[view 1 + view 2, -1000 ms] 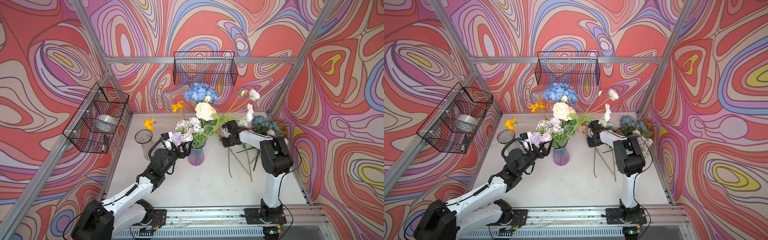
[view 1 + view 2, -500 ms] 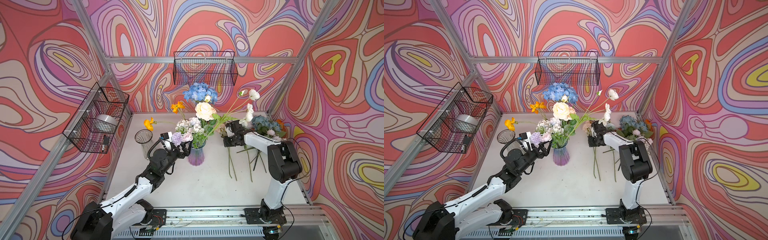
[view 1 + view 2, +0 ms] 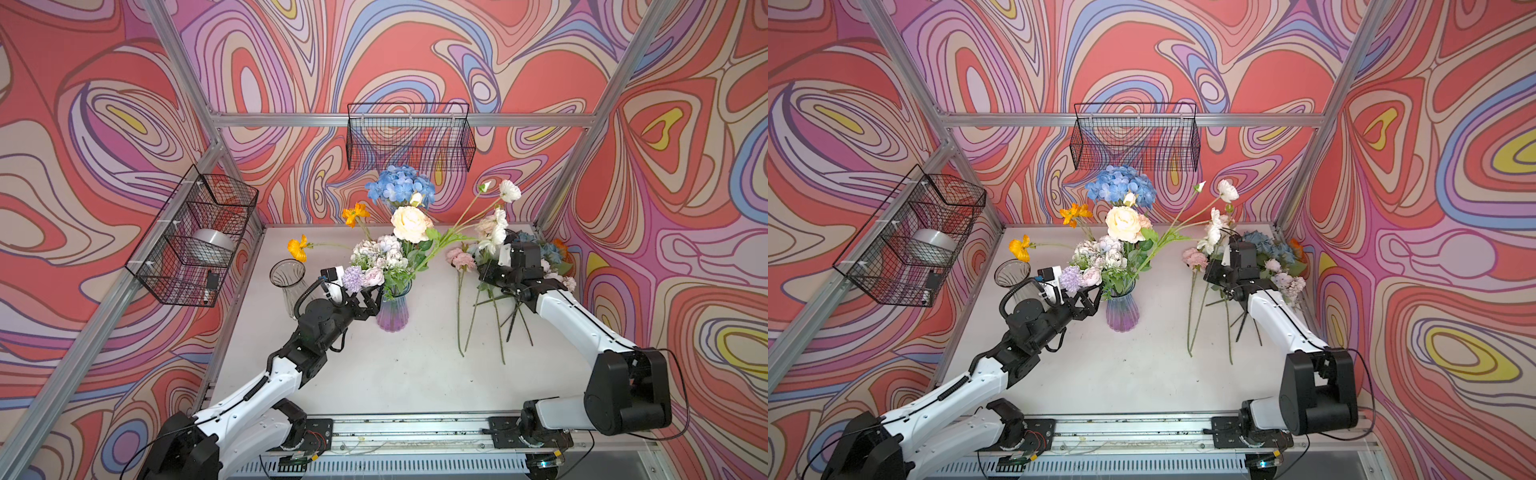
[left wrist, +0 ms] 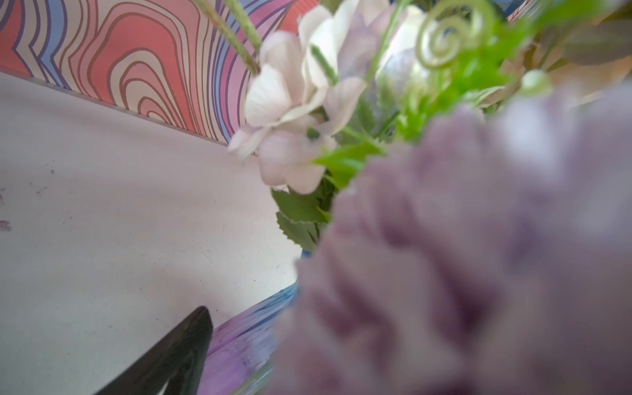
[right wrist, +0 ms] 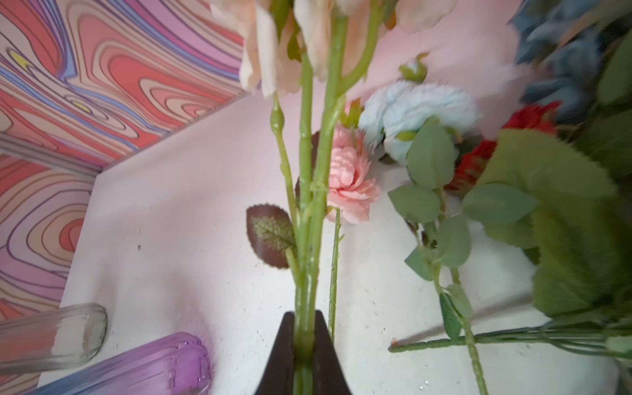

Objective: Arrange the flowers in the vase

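The purple-blue vase [image 3: 392, 314] [image 3: 1122, 314] stands mid-table. It holds a blue hydrangea [image 3: 400, 189], a cream rose [image 3: 411, 224], orange poppies [image 3: 355, 214], long white poppies [image 3: 509, 191] and a lilac-pink bunch [image 3: 376, 257]. My left gripper [image 3: 370, 297] is open beside the vase's neck, under a lilac bloom [image 4: 444, 256] that blocks most of the left wrist view; one finger [image 4: 178, 355] shows. My right gripper [image 5: 304, 321] [image 3: 486, 276] is shut on the green stems of a peach-cream rose bunch [image 5: 273, 44]. More flowers [image 3: 536, 249] lie at the right.
A pink bloom [image 5: 349, 184] [image 3: 460, 258], a pale blue one [image 5: 410, 109] and a red one [image 5: 478, 160] lie by the held stems. An empty clear glass vase [image 3: 288, 282] stands left of the left gripper. Wire baskets [image 3: 409, 137] [image 3: 195, 237] hang on the walls.
My left gripper has stayed open next to the vase. The right arm's elbow has swung out to the right, with the gripper staying shut on the stems.
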Controlling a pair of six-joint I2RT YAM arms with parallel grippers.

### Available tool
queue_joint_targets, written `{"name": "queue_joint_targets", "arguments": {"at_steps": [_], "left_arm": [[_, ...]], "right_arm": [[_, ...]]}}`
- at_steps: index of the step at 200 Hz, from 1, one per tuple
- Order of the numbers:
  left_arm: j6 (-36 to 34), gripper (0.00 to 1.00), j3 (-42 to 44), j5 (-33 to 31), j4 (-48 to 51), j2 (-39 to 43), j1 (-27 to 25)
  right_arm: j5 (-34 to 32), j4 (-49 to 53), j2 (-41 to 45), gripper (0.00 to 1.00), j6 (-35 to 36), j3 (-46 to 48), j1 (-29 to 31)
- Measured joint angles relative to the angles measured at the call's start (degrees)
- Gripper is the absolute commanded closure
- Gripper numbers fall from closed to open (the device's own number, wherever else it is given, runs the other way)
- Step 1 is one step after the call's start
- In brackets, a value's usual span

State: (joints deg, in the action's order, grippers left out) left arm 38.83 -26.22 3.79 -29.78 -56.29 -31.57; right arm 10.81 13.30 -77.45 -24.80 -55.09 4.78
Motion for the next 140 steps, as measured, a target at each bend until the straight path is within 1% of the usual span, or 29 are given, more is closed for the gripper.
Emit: {"name": "queue_joint_targets", "arguments": {"at_steps": [42,75,87,103,140], "left_arm": [[0.61,0.00,-0.85,-1.11,0.46,-1.68,0.00],[0.85,0.00,-3.02,-1.44,0.81,-3.85,0.00],[0.83,0.00,-4.00,-1.49,0.79,-4.35,0.00],[0.79,0.00,-4.83,-1.53,0.79,-4.63,0.00],[0.33,0.00,-5.88,-1.57,0.81,-5.05,0.00]], "right_arm": [[-6.80,1.42,13.33,1.00,0.33,0.44,-0.26],[-7.82,1.70,22.91,1.00,2.93,0.44,-0.31],[-6.56,1.36,25.70,1.00,3.85,0.44,-0.31],[-2.97,-0.11,28.68,1.00,4.61,0.44,-0.31],[8.72,-6.91,33.42,1.00,3.87,0.90,-0.31]]}}
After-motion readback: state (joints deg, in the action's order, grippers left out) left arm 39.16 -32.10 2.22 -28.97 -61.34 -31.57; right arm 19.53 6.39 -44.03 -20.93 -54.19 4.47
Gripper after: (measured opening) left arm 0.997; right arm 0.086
